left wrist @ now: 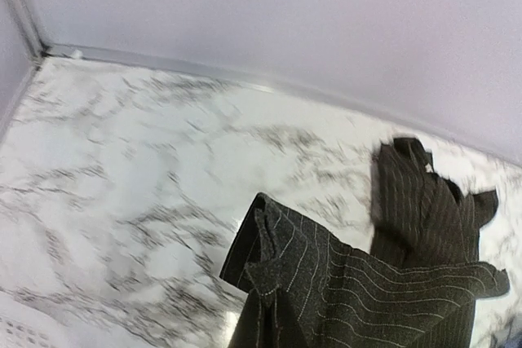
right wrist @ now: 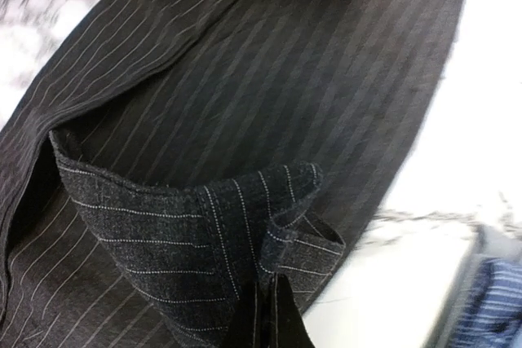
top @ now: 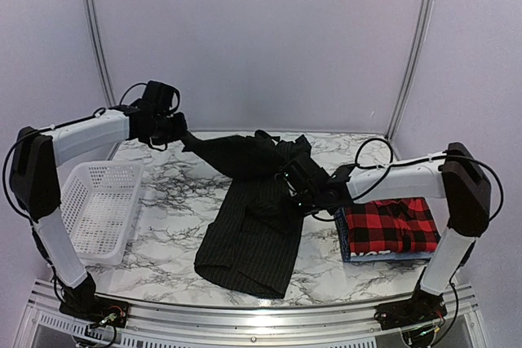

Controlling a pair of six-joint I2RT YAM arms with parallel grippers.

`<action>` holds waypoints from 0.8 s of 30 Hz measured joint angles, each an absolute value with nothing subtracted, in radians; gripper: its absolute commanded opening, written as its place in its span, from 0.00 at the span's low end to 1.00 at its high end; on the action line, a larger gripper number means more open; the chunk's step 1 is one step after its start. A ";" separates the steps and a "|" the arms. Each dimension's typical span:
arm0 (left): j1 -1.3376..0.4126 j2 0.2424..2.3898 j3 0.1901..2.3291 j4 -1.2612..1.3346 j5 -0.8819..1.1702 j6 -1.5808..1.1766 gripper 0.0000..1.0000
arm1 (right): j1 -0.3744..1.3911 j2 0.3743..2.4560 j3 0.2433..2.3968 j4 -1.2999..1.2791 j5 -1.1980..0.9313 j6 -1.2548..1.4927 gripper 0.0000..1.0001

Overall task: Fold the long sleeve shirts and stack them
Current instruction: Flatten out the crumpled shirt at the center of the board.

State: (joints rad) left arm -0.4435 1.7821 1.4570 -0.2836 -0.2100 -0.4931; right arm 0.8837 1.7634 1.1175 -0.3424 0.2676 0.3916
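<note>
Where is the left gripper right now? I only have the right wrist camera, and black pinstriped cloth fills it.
Observer: The left gripper is raised over the far left of the table, shut on an end of the same black pinstriped shirt.
Operator: How does the shirt lie between the arms?
Observer: One part stretches up to that gripper. The long body lies flat, reaching toward the near edge.
Operator: Which things are around it?
Observer: The red plaid shirt lies folded on a blue shirt at the right, and a white mesh basket sits at the left edge, apart from the cloth.
</note>
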 measured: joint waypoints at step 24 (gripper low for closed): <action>-0.035 1.847 1.815 -0.416 -0.243 -0.451 0.02 | 0.243 1.906 1.841 -0.495 0.569 0.116 0.00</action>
State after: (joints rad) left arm -0.0353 1.8469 1.8149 -0.4164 -0.2432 -0.4511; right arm 0.2428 1.9060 1.8412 -0.4950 0.5694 0.1162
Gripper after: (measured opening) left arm 0.016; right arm 0.002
